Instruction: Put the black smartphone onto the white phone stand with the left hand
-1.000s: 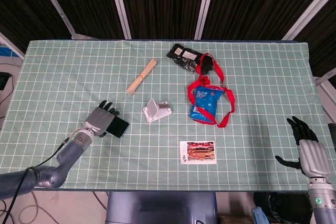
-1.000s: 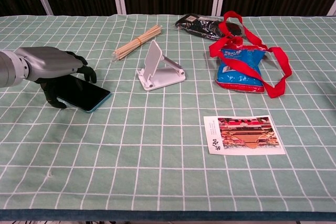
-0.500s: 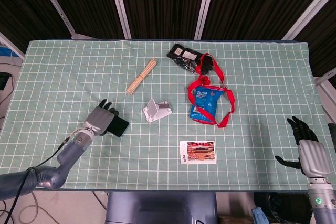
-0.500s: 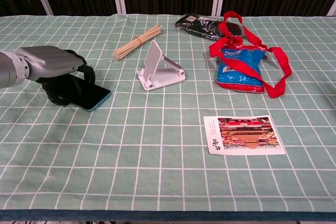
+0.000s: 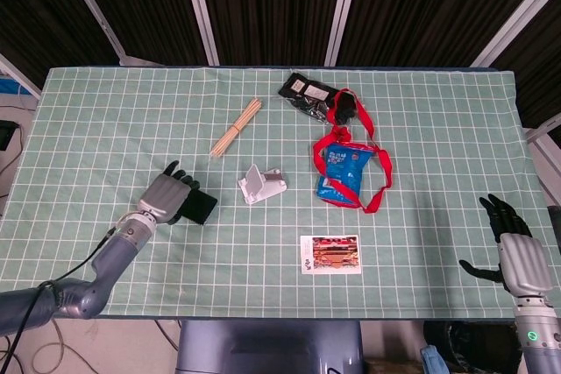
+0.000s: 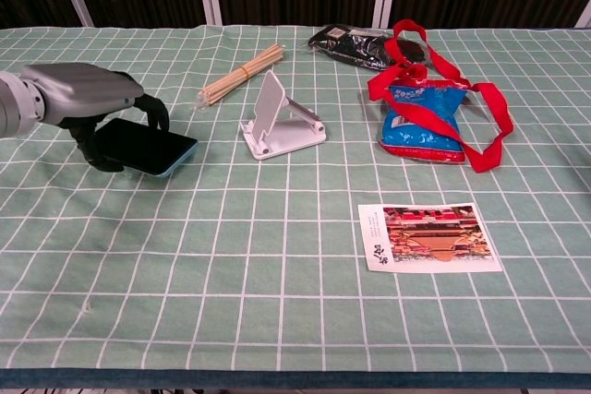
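Left hand (image 6: 88, 103) grasps the black smartphone (image 6: 146, 147), fingers on the far long edge and thumb on the near one, at the end farthest from the white phone stand (image 6: 279, 122). In the chest view the phone hangs just clear of the desk (image 6: 277, 302), roughly level, well left of the stand. Handling, as judged: a thin, rigid slab, light to moderate in weight, with a smooth glass face that is likely slippery under hard fingertips and would not take a drop well. Gripping across the long edges near one end seems best, since it leaves the other end free to seat on the stand's lip. Versus 1.0 s ago: the phone then lay flat on the cloth with the hand arched over it; now it is lifted and shifted slightly toward the stand. Right hand (image 5: 513, 247) hovers over the desk near its right edge, fingers spread, holding nothing, unchanged.
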Tool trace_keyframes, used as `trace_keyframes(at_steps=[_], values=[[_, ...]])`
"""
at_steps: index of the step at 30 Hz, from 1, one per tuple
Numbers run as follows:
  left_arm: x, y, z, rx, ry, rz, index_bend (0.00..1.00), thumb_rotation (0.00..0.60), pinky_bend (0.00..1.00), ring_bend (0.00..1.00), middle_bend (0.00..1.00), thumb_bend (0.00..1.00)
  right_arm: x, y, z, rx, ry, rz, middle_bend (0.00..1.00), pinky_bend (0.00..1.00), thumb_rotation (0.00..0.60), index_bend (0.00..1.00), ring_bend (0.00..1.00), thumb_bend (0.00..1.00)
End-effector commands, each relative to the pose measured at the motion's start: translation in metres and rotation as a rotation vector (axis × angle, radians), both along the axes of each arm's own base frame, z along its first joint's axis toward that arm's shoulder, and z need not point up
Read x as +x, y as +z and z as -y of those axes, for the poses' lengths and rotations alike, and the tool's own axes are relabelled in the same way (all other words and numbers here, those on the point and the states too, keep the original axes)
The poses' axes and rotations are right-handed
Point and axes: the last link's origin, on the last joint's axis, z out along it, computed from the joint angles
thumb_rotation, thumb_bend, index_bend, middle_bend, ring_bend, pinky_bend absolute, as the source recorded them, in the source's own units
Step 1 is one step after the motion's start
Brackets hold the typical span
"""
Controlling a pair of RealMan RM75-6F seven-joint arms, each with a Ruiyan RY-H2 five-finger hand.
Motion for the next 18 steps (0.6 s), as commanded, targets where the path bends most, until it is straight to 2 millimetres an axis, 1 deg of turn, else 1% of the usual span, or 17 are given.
trace_keyframes(at_steps=[1,7,10,13,18], values=[[0.009,0.008,-0.002,0.02,-0.015,0.018,0.62,0.6,0.0,0.16,0.7,0.37,0.0,0.0,0.0,0.0,0.0,0.002,0.0,0.15,0.6,0.0,0.0,0.11],[0.024,0.017,-0.003,0.066,-0.018,0.08,0.63,0.6,0.0,0.16,0.7,0.37,0.0,0.0,0.0,0.001,0.0,0.009,0.0,0.15,0.6,0.0,0.0,0.11],[0.035,0.018,-0.004,0.109,0.017,0.182,0.63,0.6,0.0,0.16,0.7,0.37,0.0,0.0,0.0,0.002,-0.001,0.011,0.0,0.15,0.6,0.0,0.0,0.11],[0.045,0.014,-0.003,0.139,0.083,0.305,0.63,0.6,0.0,0.16,0.7,0.37,0.0,0.0,0.0,0.005,-0.004,0.014,0.0,0.15,0.6,0.0,0.0,0.11],[0.066,0.001,-0.002,0.169,0.221,0.519,0.63,0.6,0.0,0.16,0.7,0.37,-0.001,0.0,0.0,0.005,-0.007,0.018,0.0,0.15,0.6,0.0,0.0,0.11]])
